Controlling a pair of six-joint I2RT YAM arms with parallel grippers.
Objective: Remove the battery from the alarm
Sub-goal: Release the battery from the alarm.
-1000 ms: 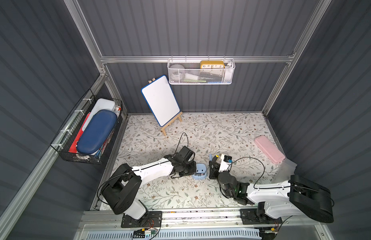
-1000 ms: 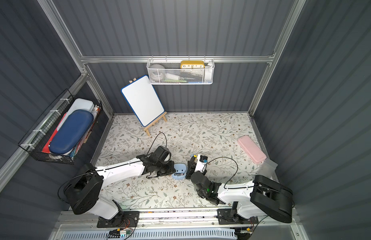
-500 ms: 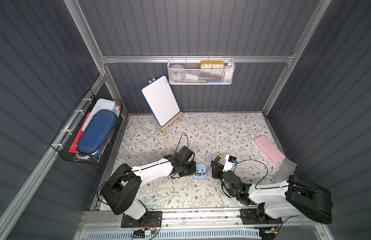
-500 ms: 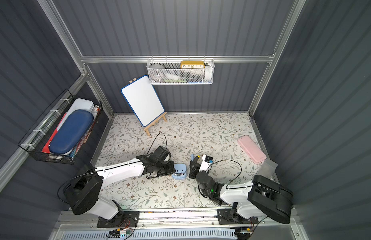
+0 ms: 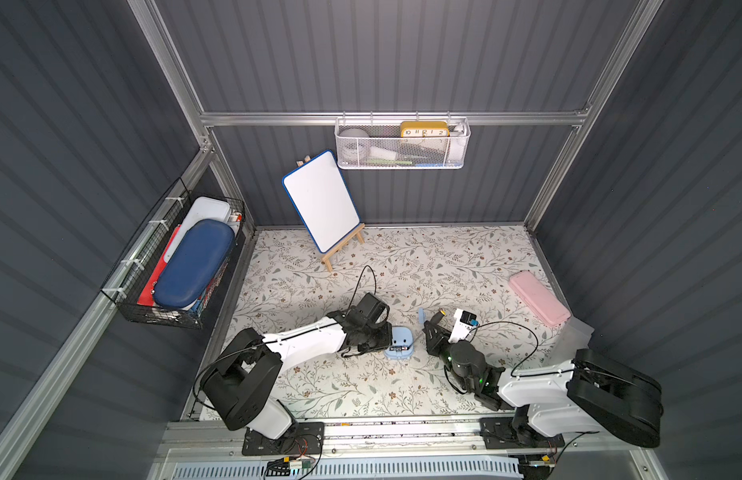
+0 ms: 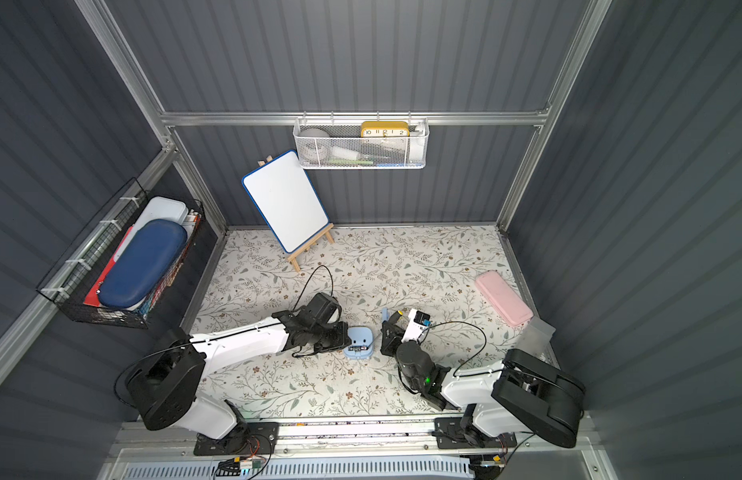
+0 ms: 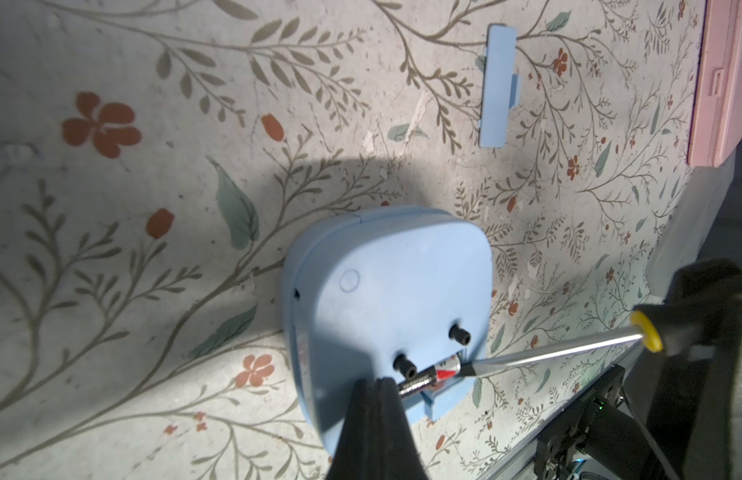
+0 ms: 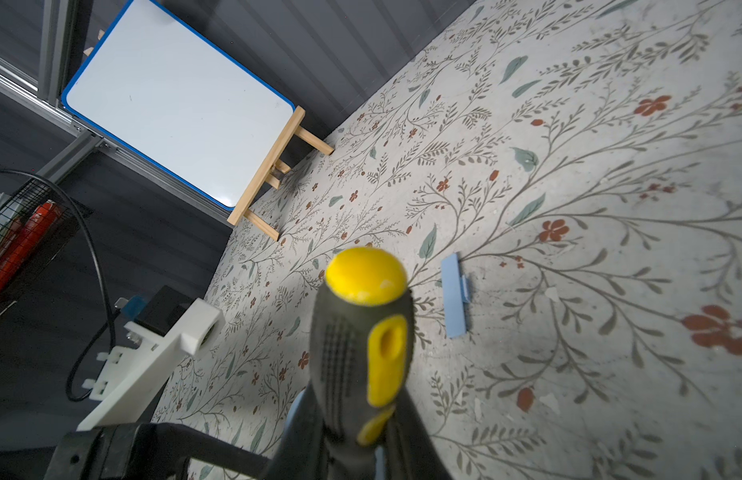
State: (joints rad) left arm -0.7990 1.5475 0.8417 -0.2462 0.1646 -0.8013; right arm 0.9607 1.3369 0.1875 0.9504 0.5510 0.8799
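The pale-blue alarm (image 5: 398, 334) (image 6: 359, 333) lies face down on the floral mat, its back (image 7: 386, 291) up and its battery bay uncovered. The battery (image 7: 433, 374) sits in the bay, dark with a metallic end and a red mark. My left gripper (image 7: 375, 384) (image 5: 386, 336) is shut, its tips resting on the alarm's back beside the bay. My right gripper (image 8: 352, 415) (image 5: 433, 332) is shut on the black-and-yellow screwdriver handle (image 8: 361, 332). The screwdriver's steel shaft (image 7: 548, 353) reaches the battery's end. The pale-blue battery cover (image 7: 497, 87) (image 8: 454, 301) lies loose on the mat behind the alarm.
A pink case (image 5: 535, 297) lies at the right of the mat. A whiteboard on a wooden easel (image 5: 321, 199) stands at the back. A white mesh basket (image 5: 402, 160) with a yellow clock hangs on the back wall. A black wire basket (image 5: 124, 286) hangs on the left wall.
My right wrist has shifted a little to the right, carrying the screwdriver handle away from the alarm. The left gripper and the alarm have stayed where they were.
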